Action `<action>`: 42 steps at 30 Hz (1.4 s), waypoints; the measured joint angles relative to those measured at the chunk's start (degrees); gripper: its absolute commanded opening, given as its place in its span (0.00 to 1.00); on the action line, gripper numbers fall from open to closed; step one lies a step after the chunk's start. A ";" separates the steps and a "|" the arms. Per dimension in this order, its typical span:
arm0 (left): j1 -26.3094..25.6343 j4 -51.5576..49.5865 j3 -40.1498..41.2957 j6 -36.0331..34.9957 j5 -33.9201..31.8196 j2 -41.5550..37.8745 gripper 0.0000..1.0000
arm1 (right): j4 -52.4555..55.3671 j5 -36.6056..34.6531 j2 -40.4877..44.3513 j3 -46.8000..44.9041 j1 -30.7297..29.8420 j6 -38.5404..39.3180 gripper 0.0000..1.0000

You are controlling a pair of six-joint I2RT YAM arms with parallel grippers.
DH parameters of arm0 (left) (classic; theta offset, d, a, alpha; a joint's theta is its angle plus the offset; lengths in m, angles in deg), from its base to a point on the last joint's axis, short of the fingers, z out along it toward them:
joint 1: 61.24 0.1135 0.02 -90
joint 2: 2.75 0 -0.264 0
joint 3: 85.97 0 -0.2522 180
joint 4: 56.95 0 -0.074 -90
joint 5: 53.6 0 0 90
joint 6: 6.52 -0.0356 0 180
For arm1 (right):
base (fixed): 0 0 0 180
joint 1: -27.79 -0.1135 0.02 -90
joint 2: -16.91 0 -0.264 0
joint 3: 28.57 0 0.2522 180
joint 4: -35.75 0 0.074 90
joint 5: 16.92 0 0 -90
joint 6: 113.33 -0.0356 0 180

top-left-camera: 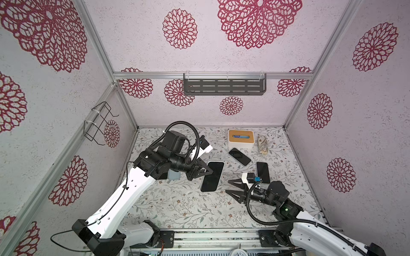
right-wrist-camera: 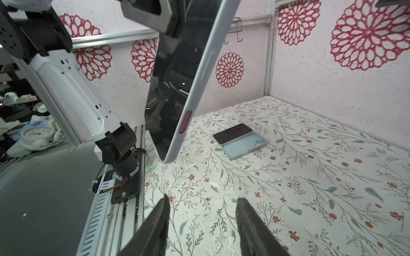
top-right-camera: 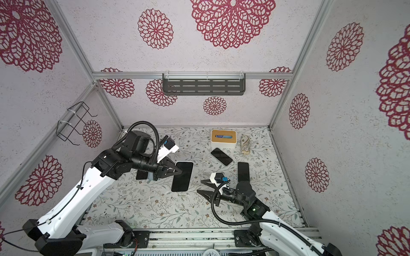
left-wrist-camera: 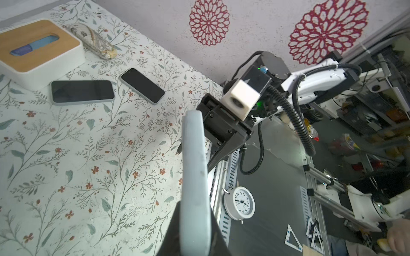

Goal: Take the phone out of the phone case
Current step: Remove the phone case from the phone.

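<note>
A phone [right-wrist-camera: 170, 77] with a black screen sits in a pale blue phone case [right-wrist-camera: 200, 73] that has a purple side button. My left gripper [top-left-camera: 211, 172] is shut on it at one long edge and holds it tilted above the floral table; its fingers [right-wrist-camera: 164, 13] show in the right wrist view. The left wrist view shows the case's edge [left-wrist-camera: 195, 177] running between my left gripper [left-wrist-camera: 195, 223]. My right gripper [top-left-camera: 227, 186] stands open just to the right of the phone [top-left-camera: 210, 179], apart from it, with nothing between its fingers [right-wrist-camera: 246, 212].
Two bare phones [top-left-camera: 239, 156] [top-left-camera: 263, 172] lie at the back right, near a white box with a wooden lid [top-left-camera: 241, 138] and a patterned pouch [top-left-camera: 263, 145]. An empty blue case [right-wrist-camera: 241, 147] and another phone [right-wrist-camera: 233, 133] lie under the left arm. A clock [left-wrist-camera: 239, 202] sits beyond the table's front rail.
</note>
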State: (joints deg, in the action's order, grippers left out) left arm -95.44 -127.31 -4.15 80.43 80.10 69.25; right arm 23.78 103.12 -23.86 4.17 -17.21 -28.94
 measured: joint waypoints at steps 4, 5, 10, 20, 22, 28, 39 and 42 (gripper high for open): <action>-0.02 0.92 0.04 -1.51 2.43 -0.11 0.00 | 0.13 0.96 -2.93 0.31 -2.89 3.15 0.48; -0.04 1.44 0.11 -1.60 2.84 -0.22 0.00 | 0.11 1.29 -3.41 0.31 -3.37 3.76 0.46; -0.04 2.99 0.57 -1.73 4.70 -0.87 0.00 | 0.00 2.19 -5.27 0.92 -4.07 5.95 0.44; -0.98 4.09 0.96 -1.66 6.16 -0.85 0.00 | -0.02 1.70 -6.49 4.37 -4.09 8.70 0.40; -1.31 4.09 0.96 -1.66 6.36 -0.85 0.00 | 0.00 1.66 -6.84 4.83 -4.09 8.92 0.40; -1.66 4.09 0.96 -1.68 6.40 -0.85 0.00 | 0.07 2.19 -7.10 5.60 -4.09 9.05 0.40; -1.95 4.44 1.77 -1.64 6.36 -1.36 0.00 | 0.37 4.15 -7.10 5.68 -4.04 8.48 0.45; -2.03 4.44 1.99 -1.62 6.38 -1.70 0.00 | 0.35 4.92 -7.08 5.68 -4.02 8.13 0.47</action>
State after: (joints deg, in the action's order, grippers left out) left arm -97.47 -122.87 -2.16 78.82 86.48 67.55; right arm 24.13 108.04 -30.95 9.85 -21.23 -20.81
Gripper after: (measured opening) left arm 0.132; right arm 0.461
